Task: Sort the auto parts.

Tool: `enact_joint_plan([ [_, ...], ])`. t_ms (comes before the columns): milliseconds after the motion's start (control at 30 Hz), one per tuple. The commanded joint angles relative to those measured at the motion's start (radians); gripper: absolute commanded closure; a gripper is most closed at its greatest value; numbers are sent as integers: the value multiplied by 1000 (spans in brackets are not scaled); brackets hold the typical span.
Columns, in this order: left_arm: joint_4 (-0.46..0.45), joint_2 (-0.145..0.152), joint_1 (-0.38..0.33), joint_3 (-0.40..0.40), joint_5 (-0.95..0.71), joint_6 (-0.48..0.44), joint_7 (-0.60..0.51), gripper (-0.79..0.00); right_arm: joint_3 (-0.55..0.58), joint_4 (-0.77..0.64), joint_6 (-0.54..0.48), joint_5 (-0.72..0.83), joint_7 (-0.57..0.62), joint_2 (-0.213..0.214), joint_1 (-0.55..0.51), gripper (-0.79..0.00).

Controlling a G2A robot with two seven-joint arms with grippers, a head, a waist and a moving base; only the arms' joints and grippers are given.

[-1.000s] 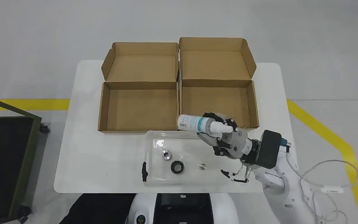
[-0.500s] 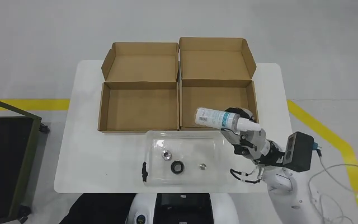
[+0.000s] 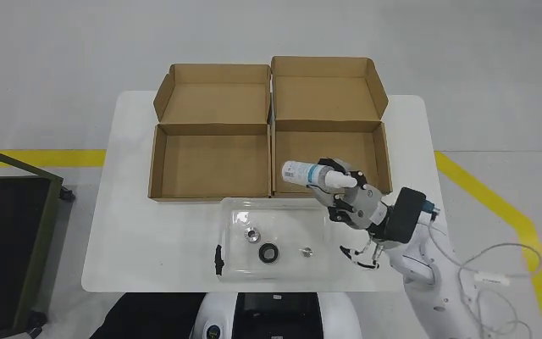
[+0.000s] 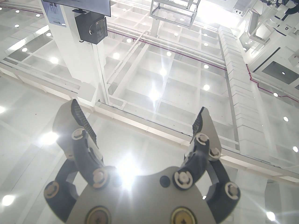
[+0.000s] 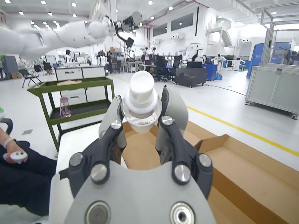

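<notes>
White table (image 3: 127,212) carries everything. Two open cardboard boxes at the far side, touching side by side, lids folded back: left box (image 3: 210,163) and right box (image 3: 339,148). Just in front of them, butting against their near walls, sits the clear tray (image 3: 279,216).

R gripper (image 3: 337,182) comes in from the table's near right corner and hangs over the right box's near left part. Fingers (image 5: 171,108) are clamped narrow on the neck of the spray bottle (image 3: 306,172), right under its white cap. The bottle is off the table, lying roughly level, cap end in the grip, base pointing toward the left box. From the right wrist cam, bottle (image 5: 141,89) faces cap-first w/ brown box floor beyond it.

L gripper (image 4: 138,105) points up at the ceiling, fingers spread wide, nothing between them.

Small stuff in the tray: black ring (image 3: 270,252) near the middle, silver ring (image 3: 251,234) just beside it toward the boxes, a tiny silver part (image 3: 306,251) to the right, apart from both. A black clip-like piece (image 3: 218,258) at the tray's left edge; can't tell if it's inside or outside.
</notes>
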Motion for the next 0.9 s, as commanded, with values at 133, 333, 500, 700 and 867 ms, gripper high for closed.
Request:
enact_joint_plan([
  [133,0,0,0,0,0,0,0,-785,-33,74,49,4,95,-3,34,0],
  [333,0,0,0,0,0,0,0,-785,-68,142,98,-4,230,-7,94,0],
  [500,0,0,0,0,0,0,0,-785,-88,193,159,-48,312,-11,148,0],
  [700,0,0,0,0,0,0,0,-785,-105,272,209,-33,395,-17,200,0],
  [867,0,0,0,0,0,0,0,-785,-138,334,256,-2,472,-26,240,0],
])
